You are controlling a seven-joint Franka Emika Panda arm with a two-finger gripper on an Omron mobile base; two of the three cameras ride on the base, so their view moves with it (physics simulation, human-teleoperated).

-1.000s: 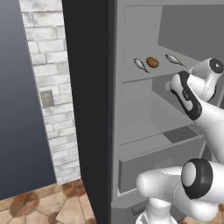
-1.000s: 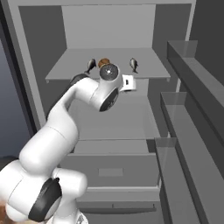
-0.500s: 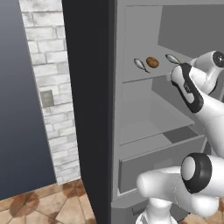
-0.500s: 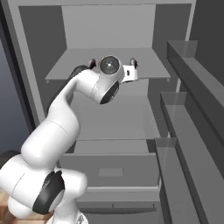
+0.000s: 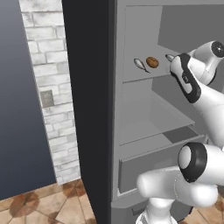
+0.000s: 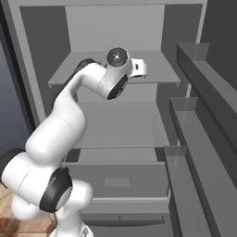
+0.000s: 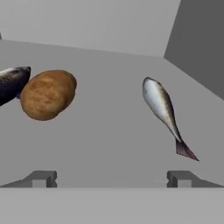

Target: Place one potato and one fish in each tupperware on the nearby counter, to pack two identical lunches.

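Hand view, gripper (image 7: 111, 178) jaws spread wide and empty, silver fish (image 7: 164, 112) ahead toward right tip, potato (image 7: 47, 94) ahead-left, darker fish (image 7: 12, 83) touching it, all on grey fridge shelf (image 7: 109, 144).

No legible txt or labels.

Glossy white rounded arm (image 6: 60, 125) segments with dark joint rings, round grey-capped wrist, small dark fingertips (image 7: 41, 178)

My fingers (image 7: 112, 178) stand wide apart above the grey shelf (image 7: 109, 144): potato (image 7: 47, 94) toward its left edge touching a dark fish (image 7: 11, 83), silver fish (image 7: 165, 113) toward the right.
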